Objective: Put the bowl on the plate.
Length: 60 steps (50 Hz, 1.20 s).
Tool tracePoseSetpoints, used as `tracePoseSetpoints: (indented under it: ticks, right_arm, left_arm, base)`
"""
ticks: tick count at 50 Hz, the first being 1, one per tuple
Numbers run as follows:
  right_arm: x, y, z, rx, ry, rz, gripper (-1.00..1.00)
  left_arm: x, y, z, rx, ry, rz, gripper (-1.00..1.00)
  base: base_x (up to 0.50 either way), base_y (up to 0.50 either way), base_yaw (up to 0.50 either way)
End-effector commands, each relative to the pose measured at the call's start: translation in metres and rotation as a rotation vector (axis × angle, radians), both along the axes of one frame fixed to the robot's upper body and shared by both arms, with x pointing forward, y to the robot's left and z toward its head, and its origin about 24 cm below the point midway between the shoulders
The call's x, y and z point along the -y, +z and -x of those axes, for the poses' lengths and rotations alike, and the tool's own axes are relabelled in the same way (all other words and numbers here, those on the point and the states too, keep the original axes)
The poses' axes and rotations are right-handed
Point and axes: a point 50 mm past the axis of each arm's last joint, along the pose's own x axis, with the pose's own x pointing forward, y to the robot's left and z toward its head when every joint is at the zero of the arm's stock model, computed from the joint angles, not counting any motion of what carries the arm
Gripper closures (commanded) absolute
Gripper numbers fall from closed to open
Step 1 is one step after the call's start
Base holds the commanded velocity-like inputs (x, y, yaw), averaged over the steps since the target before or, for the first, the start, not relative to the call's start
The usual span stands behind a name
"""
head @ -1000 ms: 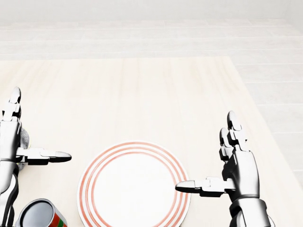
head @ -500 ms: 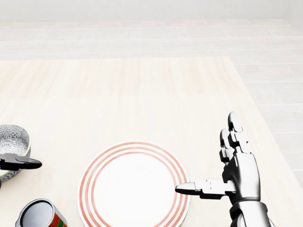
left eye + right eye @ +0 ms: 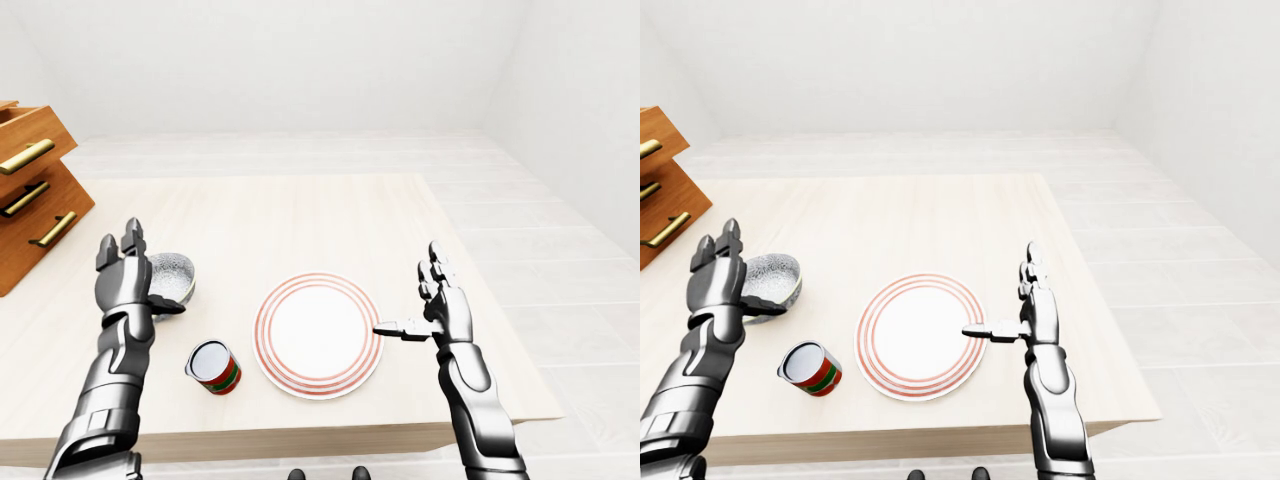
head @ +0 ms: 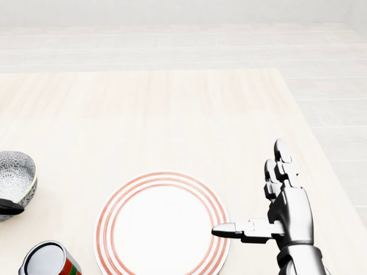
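Observation:
The grey patterned bowl [image 3: 170,277] rests on the table left of the white plate with red rings [image 3: 318,333]. My left hand [image 3: 128,285] stands open against the bowl's left side, fingers upright, its thumb reaching under the rim; it does not close round the bowl. In the head view only the bowl [image 4: 15,176] and a thumb tip show at the left edge. My right hand [image 4: 269,206] is open just right of the plate [image 4: 161,224], thumb pointing at the plate's rim, holding nothing.
A red and green can [image 3: 213,367] lies on the table below the bowl, close to the plate's left rim. A wooden drawer unit [image 3: 30,190] with brass handles stands at the table's left. The table's near edge [image 3: 300,440] runs just below the plate.
In the head view my left hand has slid left out of the picture, uncovering the bowl. The right hand has sunk slightly. The camera has not moved.

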Motion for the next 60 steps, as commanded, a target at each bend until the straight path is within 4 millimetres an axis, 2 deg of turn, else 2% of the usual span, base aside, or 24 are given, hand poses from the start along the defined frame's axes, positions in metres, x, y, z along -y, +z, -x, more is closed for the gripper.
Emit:
tracePoseSetpoints:
  ticks: [1, 13, 14, 26, 41, 43, 48, 60]
  right_arm:
    - [0.0, -0.001, 0.001, -0.004, 0.0, -0.004, -1.0]
    - [0.0, 0.002, -0.002, 0.009, 0.002, -0.002, -1.0]
    - [0.0, 0.003, -0.002, 0.01, 0.004, -0.003, -1.0]
    - [-0.001, 0.004, -0.006, 0.014, 0.007, -0.001, -1.0]
    - [-0.001, 0.0, -0.002, -0.002, 0.002, -0.004, -1.0]
    - [-0.001, -0.001, -0.002, -0.004, 0.005, -0.005, -1.0]
    - [-0.001, -0.002, -0.001, -0.006, 0.006, -0.004, -1.0]
    - [-0.001, -0.003, 0.001, -0.006, 0.001, -0.006, -1.0]
  left_arm:
    - [-0.004, 0.001, 0.002, -0.003, 0.013, -0.135, -1.0]
    - [0.003, -0.01, -0.002, -0.046, -0.003, -0.211, -1.0]
    - [0.002, -0.014, -0.001, -0.054, 0.01, -0.165, -1.0]
    - [0.01, -0.03, -0.002, -0.12, -0.006, -0.131, -1.0]
    - [0.016, -0.041, -0.003, -0.171, -0.017, -0.17, -1.0]
    - [0.016, -0.039, -0.004, -0.163, -0.029, -0.221, -1.0]
    - [0.015, -0.036, -0.006, -0.162, -0.028, -0.217, -1.0]
    - [0.014, -0.046, -0.002, -0.202, -0.017, -0.197, -1.0]
  base:
    - [0.0, 0.0, 0.0]
    - [0.0, 0.0, 0.0]
    - [0.0, 0.0, 0.0]
    - [0.0, 0.0, 0.0]
    - [0.0, 0.0, 0.0]
    - [0.0, 0.0, 0.0]
    - [0.0, 0.0, 0.0]
    - [0.0, 0.0, 0.0]
